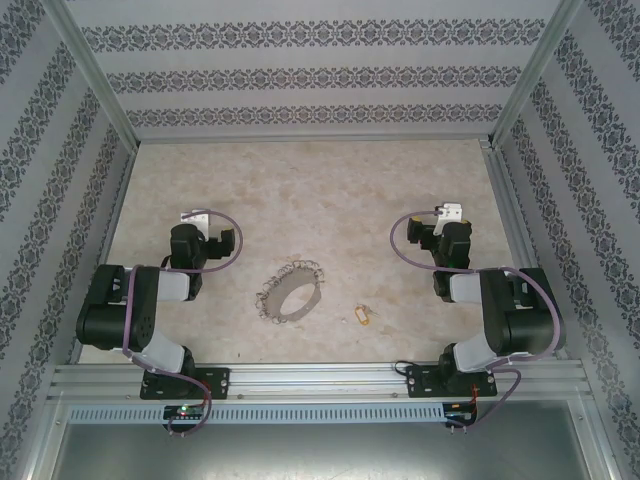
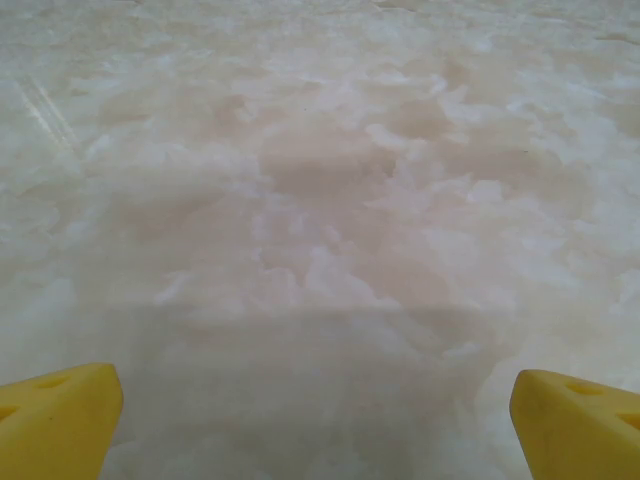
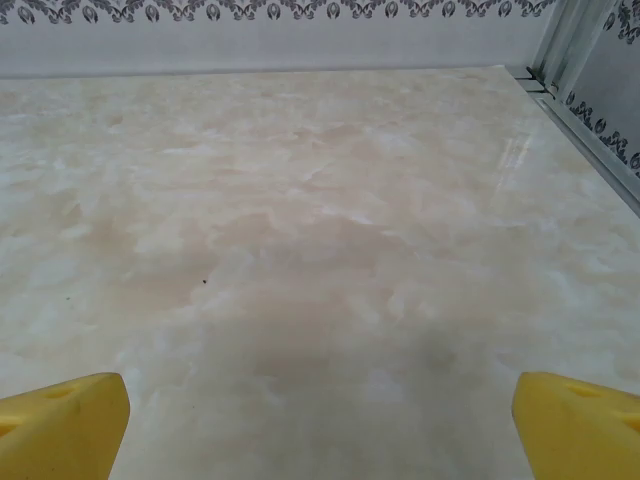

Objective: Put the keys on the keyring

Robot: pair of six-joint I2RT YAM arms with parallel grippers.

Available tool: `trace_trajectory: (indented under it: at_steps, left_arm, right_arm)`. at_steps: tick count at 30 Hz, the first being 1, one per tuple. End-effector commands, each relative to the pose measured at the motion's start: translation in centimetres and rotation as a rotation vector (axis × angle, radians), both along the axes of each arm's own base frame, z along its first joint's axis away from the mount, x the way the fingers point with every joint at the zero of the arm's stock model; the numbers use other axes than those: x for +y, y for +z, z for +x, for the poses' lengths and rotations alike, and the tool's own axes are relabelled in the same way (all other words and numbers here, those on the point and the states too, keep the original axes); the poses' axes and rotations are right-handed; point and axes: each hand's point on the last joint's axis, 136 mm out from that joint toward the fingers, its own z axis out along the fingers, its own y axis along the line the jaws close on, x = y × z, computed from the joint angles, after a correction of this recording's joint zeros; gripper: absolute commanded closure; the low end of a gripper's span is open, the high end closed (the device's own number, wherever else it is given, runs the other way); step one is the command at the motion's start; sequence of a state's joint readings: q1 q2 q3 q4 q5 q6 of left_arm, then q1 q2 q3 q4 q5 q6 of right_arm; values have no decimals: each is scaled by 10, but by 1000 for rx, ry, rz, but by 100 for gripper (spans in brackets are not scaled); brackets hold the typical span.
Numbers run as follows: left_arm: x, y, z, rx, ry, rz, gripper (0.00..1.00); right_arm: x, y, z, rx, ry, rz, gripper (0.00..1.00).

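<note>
Your key [image 1: 362, 316] lies flat on the table [image 1: 320, 190], just right of centre in the lower half of the overhead frame. It is a tiny yellow-gold sliver with a pale silvery end. Near it on the left, not touching, lies the keyring [image 1: 288, 296], a hoop of broad grey metal band that reads as a slanted oval. Small grey metal bits fringe its rim (thickest along the upper and left arc).

The tabletop around both is pale beige with a cloudy, marbled look and a dull sheen.

The left gripper [image 2: 318, 425] stands wide open. Its blunt, yellow, wedge-shaped fingertips [image 2: 60, 418] sit in the two bottom corners of the left wrist frame, with bare marbled surface between them. The right gripper [image 3: 320, 425] is spread just as wide and holds nothing, and its yellow wedges likewise sit in the bottom corners of the right wrist frame.

In the overhead frame you see the two black arms at middle left and middle right, each looped with a purple cable and well apart from hoop and key. A ribbed aluminium rail [image 1: 320, 378] runs along the bottom. Walls [image 1: 300, 75] papered in bands of dark ornament close the top and sides.
</note>
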State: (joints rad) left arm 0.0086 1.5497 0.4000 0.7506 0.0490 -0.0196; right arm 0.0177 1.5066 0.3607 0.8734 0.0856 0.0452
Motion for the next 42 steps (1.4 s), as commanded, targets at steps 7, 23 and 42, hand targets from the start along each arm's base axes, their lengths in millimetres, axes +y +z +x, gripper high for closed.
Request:
trace_trajectory:
  at_steps: [7, 23, 42]
  left_arm:
    - [0, 18, 14, -72, -8, 17, 0]
    - [0, 18, 13, -76, -8, 18, 0]
    - [-9, 105, 0, 120, 116, -247, 1]
  right_arm:
    - [4, 14, 9, -54, 13, -11, 2]
    - [8, 14, 9, -51, 67, 26, 2]
    - [-5, 87, -20, 1, -141, 405, 2]
